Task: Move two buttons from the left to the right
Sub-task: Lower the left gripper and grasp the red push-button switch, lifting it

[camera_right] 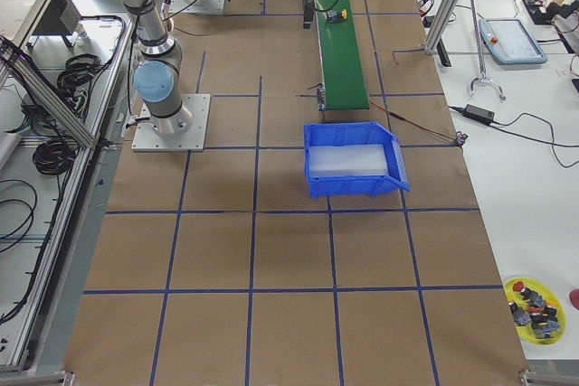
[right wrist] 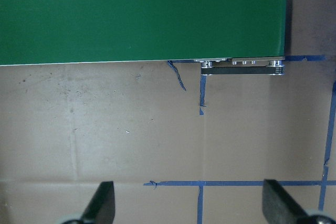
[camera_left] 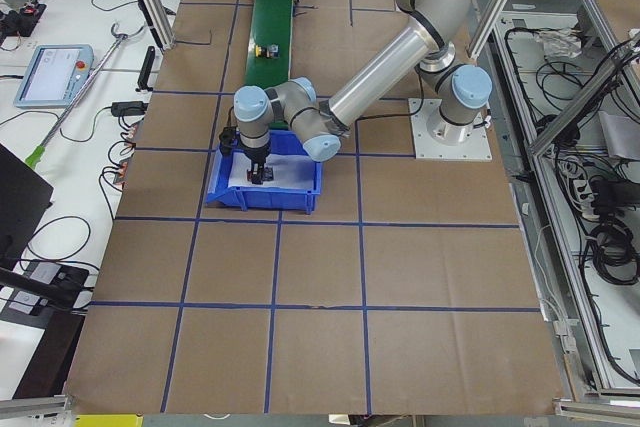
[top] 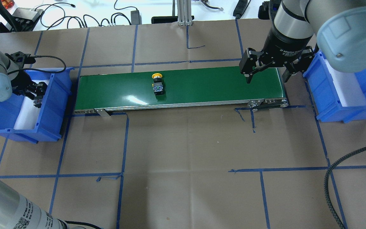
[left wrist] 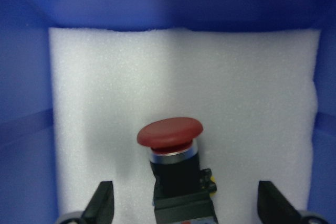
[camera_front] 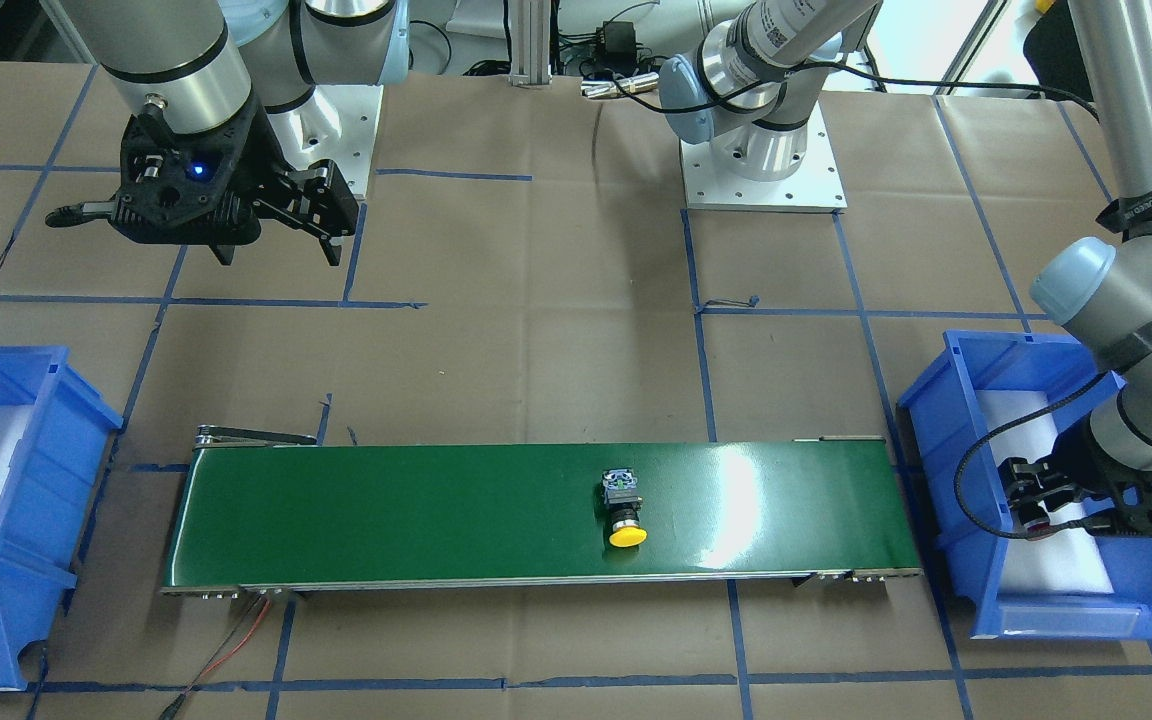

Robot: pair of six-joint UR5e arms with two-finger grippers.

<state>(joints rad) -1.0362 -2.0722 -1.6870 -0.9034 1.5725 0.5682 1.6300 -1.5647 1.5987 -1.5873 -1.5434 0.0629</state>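
Button (camera_front: pixel 624 508) on belt (camera_front: pixel 386 510), cap near edge

Left arm reaching outward, wrist bent down, left gripper (top: pixel 36 95) low, fingers spread wide. Right arm raised, right gripper (top: pixel 267 76) pointing down, fingers spread wide.

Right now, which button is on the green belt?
The yellow-capped button lies on the conveyor belt; the red-capped button sits in the left blue bin.
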